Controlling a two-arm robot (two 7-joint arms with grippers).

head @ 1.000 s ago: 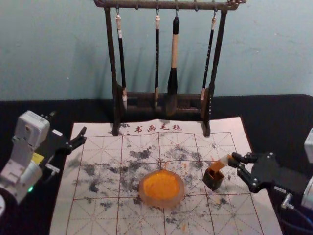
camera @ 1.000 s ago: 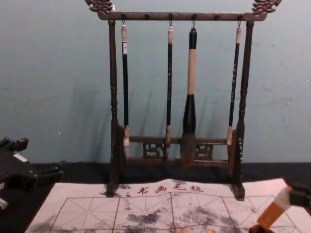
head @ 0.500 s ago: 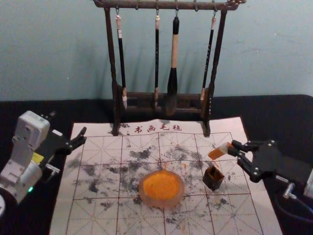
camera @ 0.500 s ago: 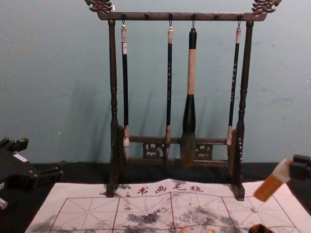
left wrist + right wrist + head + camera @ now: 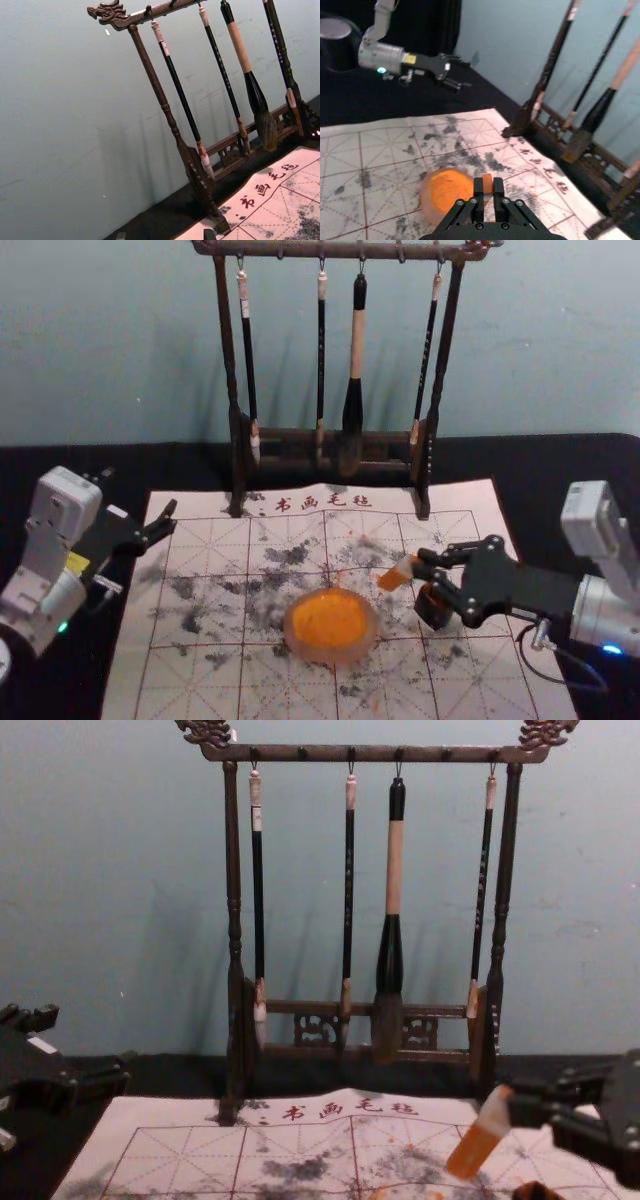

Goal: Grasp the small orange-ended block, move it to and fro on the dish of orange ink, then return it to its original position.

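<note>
The right gripper (image 5: 424,563) is shut on the pale end of the small orange-ended block (image 5: 397,573), which hangs tilted above the mat, to the right of and beyond the dish of orange ink (image 5: 330,626). In the right wrist view the right gripper (image 5: 488,187) pinches the block (image 5: 487,184) from both sides, near the dish (image 5: 451,190). The chest view has the block (image 5: 478,1134) slanting down to the left, orange end lowest. A small dark square holder (image 5: 431,612) stands partly behind the right gripper. The left gripper (image 5: 138,493) is parked open at the left.
A dark wooden rack (image 5: 240,455) with hanging brushes stands behind the white gridded mat (image 5: 200,680). Ink stains mark the mat. In the left wrist view the rack (image 5: 162,95) rises close to the wall.
The right gripper has lifted the block out of the dark holder and carried it left, towards the dish. The left arm has stayed still.
</note>
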